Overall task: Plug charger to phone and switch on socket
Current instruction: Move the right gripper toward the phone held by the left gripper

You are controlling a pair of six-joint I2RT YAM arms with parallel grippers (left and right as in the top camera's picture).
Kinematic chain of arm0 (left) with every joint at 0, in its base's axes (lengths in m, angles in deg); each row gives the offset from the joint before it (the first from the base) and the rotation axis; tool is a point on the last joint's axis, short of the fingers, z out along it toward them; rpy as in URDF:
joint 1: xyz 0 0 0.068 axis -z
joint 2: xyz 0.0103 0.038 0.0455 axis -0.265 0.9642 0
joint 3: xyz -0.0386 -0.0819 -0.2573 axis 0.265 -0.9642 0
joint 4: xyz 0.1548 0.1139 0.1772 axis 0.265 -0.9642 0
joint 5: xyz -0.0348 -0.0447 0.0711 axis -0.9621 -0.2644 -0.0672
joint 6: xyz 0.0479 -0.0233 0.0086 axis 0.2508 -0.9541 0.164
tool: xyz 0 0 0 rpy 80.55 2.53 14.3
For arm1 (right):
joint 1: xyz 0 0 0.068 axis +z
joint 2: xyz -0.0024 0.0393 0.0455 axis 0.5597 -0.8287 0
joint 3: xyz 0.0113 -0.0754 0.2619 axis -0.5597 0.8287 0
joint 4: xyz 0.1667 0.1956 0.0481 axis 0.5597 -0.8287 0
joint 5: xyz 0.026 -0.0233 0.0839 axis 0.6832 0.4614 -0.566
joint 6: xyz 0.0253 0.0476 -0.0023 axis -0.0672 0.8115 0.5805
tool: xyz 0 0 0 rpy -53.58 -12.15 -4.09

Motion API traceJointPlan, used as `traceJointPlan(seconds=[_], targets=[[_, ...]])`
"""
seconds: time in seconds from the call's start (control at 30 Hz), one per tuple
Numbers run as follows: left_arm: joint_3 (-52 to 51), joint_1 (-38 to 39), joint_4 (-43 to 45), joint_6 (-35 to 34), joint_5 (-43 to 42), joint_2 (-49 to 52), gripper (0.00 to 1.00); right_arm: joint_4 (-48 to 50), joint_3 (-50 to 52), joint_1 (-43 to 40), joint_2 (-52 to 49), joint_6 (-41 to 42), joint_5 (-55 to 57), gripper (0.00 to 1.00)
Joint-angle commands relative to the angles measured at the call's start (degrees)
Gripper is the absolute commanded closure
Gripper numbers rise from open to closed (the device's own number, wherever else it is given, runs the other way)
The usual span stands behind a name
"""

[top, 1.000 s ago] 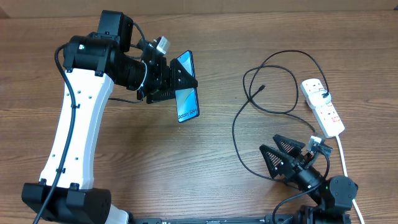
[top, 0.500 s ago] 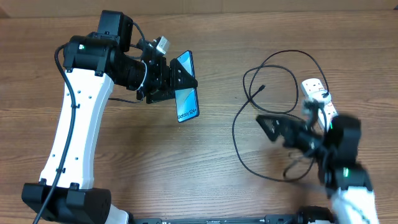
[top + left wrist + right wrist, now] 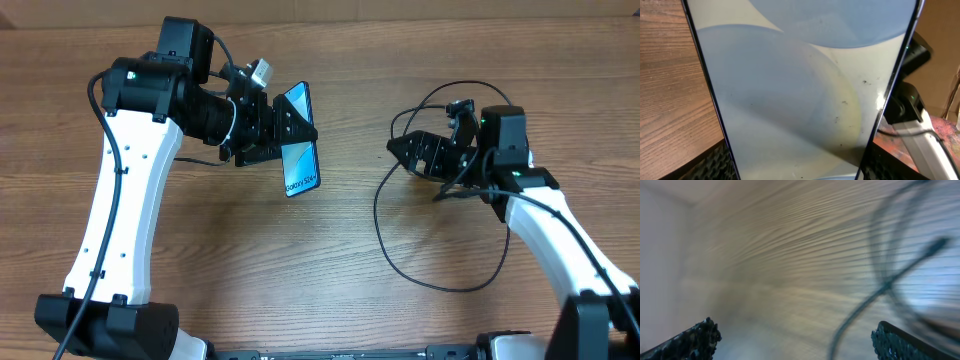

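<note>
My left gripper (image 3: 283, 135) is shut on the phone (image 3: 300, 140) and holds it above the table at the left, its light-blue screen facing up and right. In the left wrist view the phone (image 3: 800, 85) fills the frame between the finger pads (image 3: 715, 165). The black charger cable (image 3: 381, 220) lies in loose loops at the right. My right gripper (image 3: 413, 152) is open and empty, hovering over the upper loops where the small connector lay. The right wrist view is blurred; the cable (image 3: 875, 295) runs between the open fingers (image 3: 905, 342). The socket is hidden under my right arm.
The wooden table (image 3: 300, 260) stretches between the two arms. The left arm's white link (image 3: 125, 210) stands at the left. A large cable loop (image 3: 440, 286) lies near the front right.
My right arm has swung from the table's front edge up and left to above the cable's upper loops, covering the power strip. The left arm and phone have not moved.
</note>
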Motion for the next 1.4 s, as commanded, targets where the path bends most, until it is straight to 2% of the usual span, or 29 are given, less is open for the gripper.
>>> traceJointPlan(seconds=[0.0, 0.1, 0.27, 0.4, 0.53, 0.7, 0.83, 0.93, 1.03, 1.1, 1.13, 1.23, 1.37], targets=[[1.33, -0.26, 0.13, 1.07, -1.62, -1.2, 0.53, 1.73, -0.92, 0.26, -4.2, 9.77, 16.22, 0.0], [1.33, -0.26, 0.13, 1.07, -1.62, -1.2, 0.53, 3.13, -0.92, 0.26, -7.08, 15.26, 20.83, 0.0], [1.33, -0.26, 0.13, 1.05, -1.62, -1.2, 0.53, 6.58, -0.92, 0.26, -10.05, 18.73, 20.52, 0.0], [1.33, -0.26, 0.15, 0.9, -1.6, -1.2, 0.53, 5.09, -0.94, 0.61, -10.03, 18.12, 17.4, 0.0], [1.33, -0.26, 0.17, -0.61, -1.6, -1.2, 0.53, 0.66, -0.94, 0.76, -8.17, 13.92, 12.92, 0.0], [1.33, -0.26, 0.35, -2.12, -1.64, -1.2, 0.53, -10.8, -0.94, 0.83, 1.4, 10.78, 12.98, 0.0], [1.33, -0.26, 0.61, -4.33, -1.64, -1.2, 0.53, -20.52, -0.94, 1.62, 16.35, 9.09, 10.99, 0.0], [1.33, -0.26, 1.22, -6.91, -1.64, -1.2, 0.53, -23.17, -0.81, 4.07, 28.15, 7.32, 11.19, 0.0], [1.33, -0.26, 2.36, -11.08, -1.68, -1.2, 0.52, -21.51, 0.09, 9.68, 39.15, 8.13, 16.98, 0.0], [1.33, -0.26, 2.84, -13.22, -1.81, -1.2, 0.52, -18.62, 1.31, 13.62, 42.32, 11.98, 19.08, 0.0], [1.33, -0.26, 3.17, -14.36, -1.88, -1.2, 0.52, -16.2, 2.16, 15.76, 43.01, 14.93, 18.12, 0.0], [1.33, -0.26, 3.52, -16.63, -1.92, -1.2, 0.52, -9.79, 3.89, 20.83, 42.47, 16.52, 13.62, 0.0], [1.33, -0.26, 3.56, -18.47, -2.16, -1.2, 0.52, -4.31, 4.46, 27.91, 38.14, 16.48, 19.71, 0.0]])
